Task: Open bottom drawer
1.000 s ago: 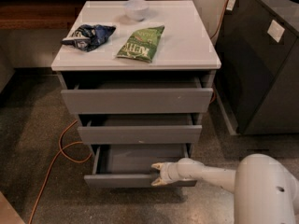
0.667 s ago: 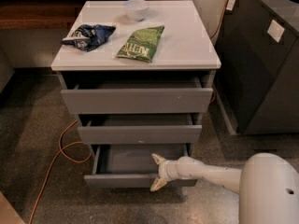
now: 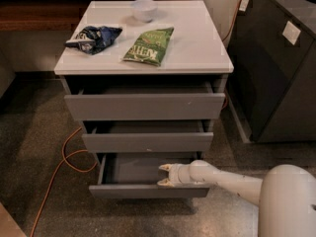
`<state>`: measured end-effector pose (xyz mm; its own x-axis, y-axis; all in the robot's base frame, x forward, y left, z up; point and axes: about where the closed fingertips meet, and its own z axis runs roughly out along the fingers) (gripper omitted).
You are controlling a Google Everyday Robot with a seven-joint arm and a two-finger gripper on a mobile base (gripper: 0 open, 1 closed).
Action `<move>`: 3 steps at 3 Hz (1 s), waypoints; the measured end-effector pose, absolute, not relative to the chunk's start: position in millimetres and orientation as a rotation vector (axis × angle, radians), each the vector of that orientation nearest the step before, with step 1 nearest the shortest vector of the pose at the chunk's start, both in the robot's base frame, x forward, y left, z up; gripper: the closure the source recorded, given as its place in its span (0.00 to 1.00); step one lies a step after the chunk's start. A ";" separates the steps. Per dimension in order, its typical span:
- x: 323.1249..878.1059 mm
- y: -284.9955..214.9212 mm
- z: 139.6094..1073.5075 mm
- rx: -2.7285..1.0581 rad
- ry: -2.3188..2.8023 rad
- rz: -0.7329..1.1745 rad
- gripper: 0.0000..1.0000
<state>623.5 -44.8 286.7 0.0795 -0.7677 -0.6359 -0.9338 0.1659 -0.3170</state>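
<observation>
The bottom drawer (image 3: 148, 191) is the lowest grey drawer of the white-topped cabinet (image 3: 197, 48). It stands pulled out, and its grey inside (image 3: 131, 169) shows. My gripper (image 3: 164, 175) reaches in from the right on a white arm (image 3: 222, 179). It sits just above the drawer's front edge, over the right part of the inside. Its fingers are spread apart and hold nothing.
The middle drawer (image 3: 147, 142) and top drawer (image 3: 144, 106) stand slightly pulled out. On the cabinet top lie a green bag (image 3: 149, 45), a dark blue bag (image 3: 94, 37) and a white bowl (image 3: 144, 9). An orange cable (image 3: 61, 167) runs on the floor to the left. A dark cabinet (image 3: 276, 73) stands to the right.
The gripper's fingers have moved closer together, and the gripper has lifted a little from the drawer's front edge. The drawer stays pulled out.
</observation>
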 end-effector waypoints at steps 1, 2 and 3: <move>638.6 -58.3 273.0 -1.600 1.770 0.312 0.76; 653.9 -68.2 257.8 -1.594 1.805 0.322 0.98; 671.3 -75.9 238.1 -1.601 1.840 0.341 1.00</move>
<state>671.3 -75.9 238.1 -0.0265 -0.7770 -0.6290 -0.9507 0.2142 -0.2245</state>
